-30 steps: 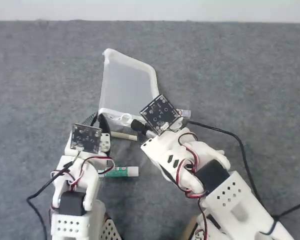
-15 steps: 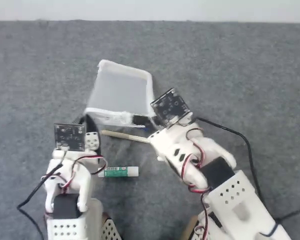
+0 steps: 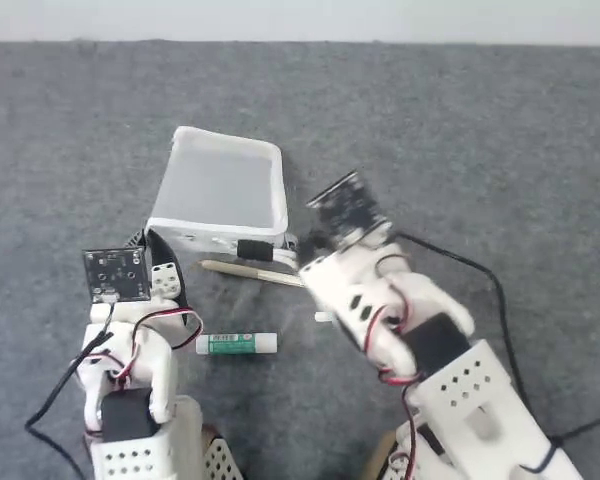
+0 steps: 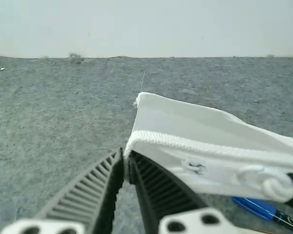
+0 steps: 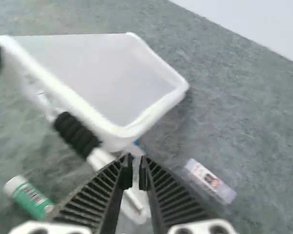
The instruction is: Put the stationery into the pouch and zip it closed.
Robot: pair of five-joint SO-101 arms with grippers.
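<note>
A white translucent pouch [image 3: 220, 190] lies on the grey mat, its zip edge towards the arms. My left gripper [image 3: 143, 240] is shut on the pouch's near-left corner; in its wrist view the fingers [image 4: 107, 187] pinch the corded edge of the pouch [image 4: 210, 136]. My right gripper [image 3: 302, 243] is beside the pouch's near-right corner, shut, with something white seen between its fingers [image 5: 151, 185]. A white pen with a black grip [image 5: 78, 136] lies along the pouch's [image 5: 102, 83] mouth. A wooden pencil [image 3: 250, 270] and a green glue stick [image 3: 237, 343] lie in front of the pouch.
A small clear box [image 5: 207, 179] rests on the mat to the right of the pouch. A blue pen [image 4: 256, 207] lies under the pouch's zip edge. The green glue stick [image 5: 27, 197] is between the two arms. Open mat lies beyond the pouch.
My left gripper has dragged the pouch's corner to the left, and the pouch has shifted and turned with it. The right gripper stays near the same place, now just off the pouch's right corner.
</note>
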